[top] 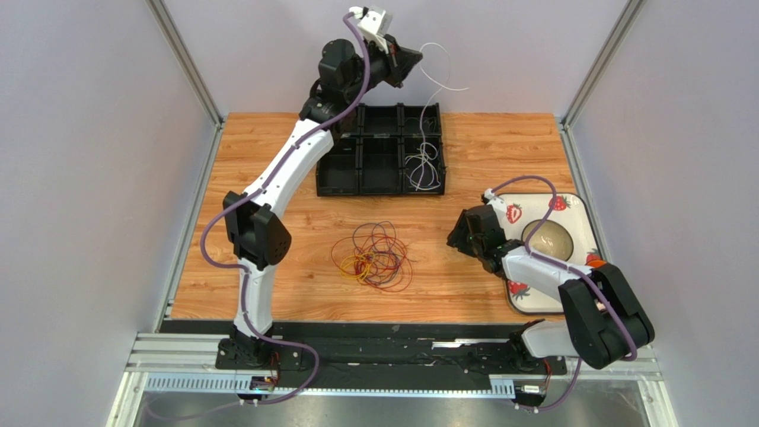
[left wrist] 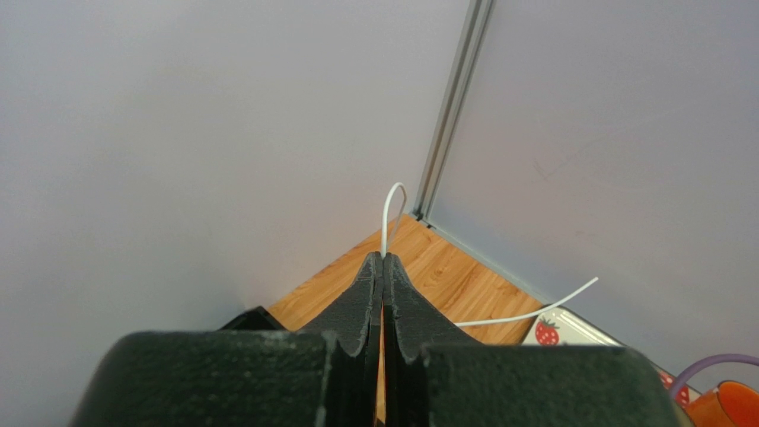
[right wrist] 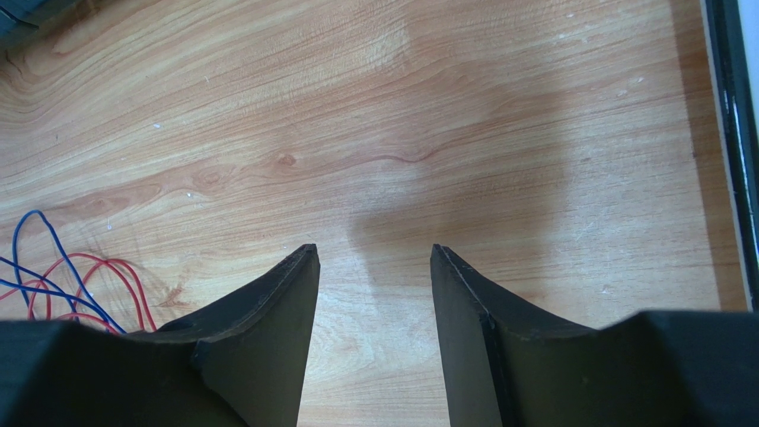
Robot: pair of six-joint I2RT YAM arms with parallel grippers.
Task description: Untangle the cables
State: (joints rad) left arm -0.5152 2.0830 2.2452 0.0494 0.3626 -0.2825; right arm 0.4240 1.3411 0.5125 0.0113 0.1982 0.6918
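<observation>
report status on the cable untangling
Left gripper shut on a white cable, held high above the black tray. Right gripper open, empty, low over the table. Coloured tangle on the table, unblocked.

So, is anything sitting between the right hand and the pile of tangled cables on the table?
Nothing visible. The right hand is open, and only bare table lies between it and the tangled cables. The left hand is far off, shut on a white cable.
</observation>
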